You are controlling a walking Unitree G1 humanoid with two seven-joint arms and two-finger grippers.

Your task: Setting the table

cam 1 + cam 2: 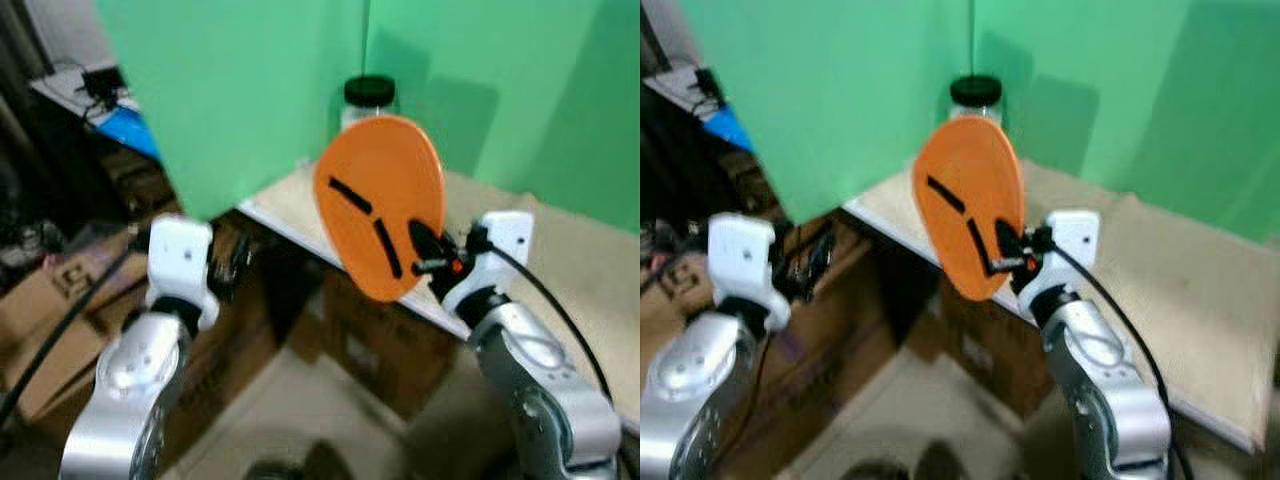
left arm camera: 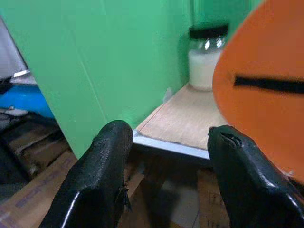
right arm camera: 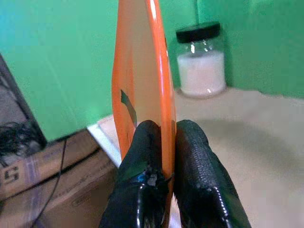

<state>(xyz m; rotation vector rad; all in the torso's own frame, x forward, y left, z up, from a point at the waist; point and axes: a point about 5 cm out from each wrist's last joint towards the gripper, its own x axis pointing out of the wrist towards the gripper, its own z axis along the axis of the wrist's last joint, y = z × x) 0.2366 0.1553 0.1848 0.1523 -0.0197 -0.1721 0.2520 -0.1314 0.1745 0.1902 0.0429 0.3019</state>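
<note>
Above table (image 1: 560,250) edge, right pincer (image 3: 167,142) clamps upright orange plate (image 1: 385,200)

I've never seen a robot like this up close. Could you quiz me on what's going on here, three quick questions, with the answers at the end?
1. True or false: the right gripper pinches the orange plate by its rim, holding it on edge rather than flat.
2. Which best describes the left gripper? A. Clamped on the plate. B. Open, holding nothing. C. Holding the jar.
3. What stands in the far corner of the table, against the green backdrop?

Key
1. True.
2. B. Its fingers stand apart with nothing between them.
3. A glass jar with a black lid and white contents.
</note>
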